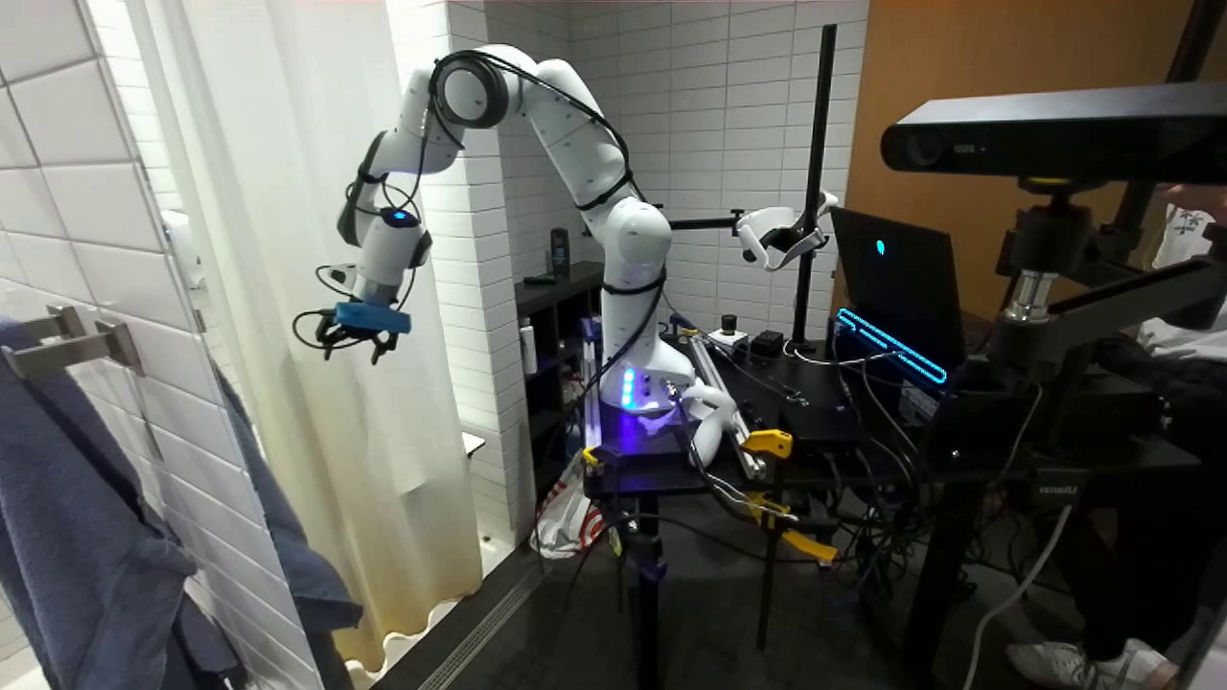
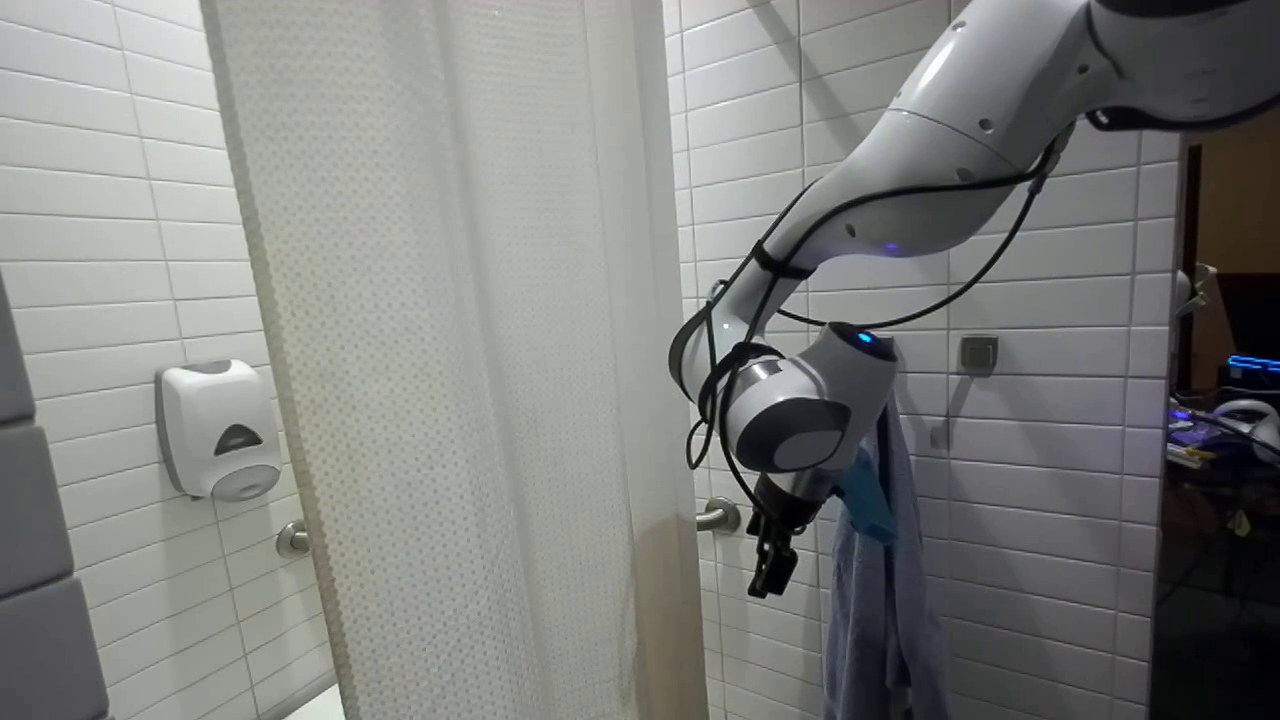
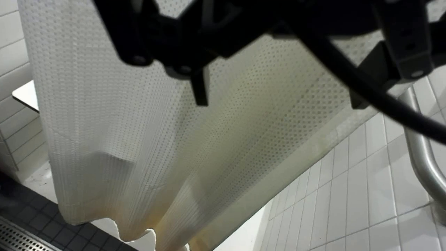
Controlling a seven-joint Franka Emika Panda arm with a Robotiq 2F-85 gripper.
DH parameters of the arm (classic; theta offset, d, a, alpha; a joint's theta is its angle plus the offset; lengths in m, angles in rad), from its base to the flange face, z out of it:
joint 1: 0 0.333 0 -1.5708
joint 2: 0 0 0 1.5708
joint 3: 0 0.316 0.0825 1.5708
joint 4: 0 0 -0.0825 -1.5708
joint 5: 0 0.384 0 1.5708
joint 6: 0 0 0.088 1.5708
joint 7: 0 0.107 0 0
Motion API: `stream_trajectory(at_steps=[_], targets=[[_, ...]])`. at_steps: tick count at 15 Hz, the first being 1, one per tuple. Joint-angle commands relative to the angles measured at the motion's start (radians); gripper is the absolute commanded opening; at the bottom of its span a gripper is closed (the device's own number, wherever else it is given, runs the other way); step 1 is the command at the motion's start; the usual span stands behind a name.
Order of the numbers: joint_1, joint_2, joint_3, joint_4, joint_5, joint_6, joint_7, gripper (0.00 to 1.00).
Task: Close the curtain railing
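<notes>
The curtain (image 1: 355, 470) is off-white, thin and hangs in vertical folds to near the floor. It also shows in an exterior view (image 2: 480, 380) and fills much of the wrist view (image 3: 237, 146). Its lower part is stained yellow-brown. My gripper (image 1: 352, 356) is in front of the curtain in an exterior view and points down. In an exterior view the gripper (image 2: 772, 575) is beside the curtain's edge, with a gap between. In the wrist view the gripper (image 3: 280, 99) has its fingers wide apart, with nothing held. The curtain's top and rail are out of view.
A dark grey-blue garment (image 2: 880, 610) hangs on the tiled wall near the gripper. A metal grab bar (image 3: 423, 160) is on the wall beyond the curtain's edge. A soap dispenser (image 2: 225, 430) is on the far wall. A black table (image 1: 661, 479) bears the arm.
</notes>
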Motion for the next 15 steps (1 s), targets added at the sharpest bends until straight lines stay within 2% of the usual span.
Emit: stream_trajectory(at_steps=[1,11,13,15], targets=[[0.046,-0.027,-0.053,0.027,0.001,0.006,0.000,1.00],[0.140,-0.054,-0.196,0.019,0.025,0.004,0.000,1.00],[0.111,-0.019,-0.173,0.033,0.005,0.000,0.000,1.00],[0.113,-0.023,-0.178,0.034,0.005,0.000,0.000,1.00]])
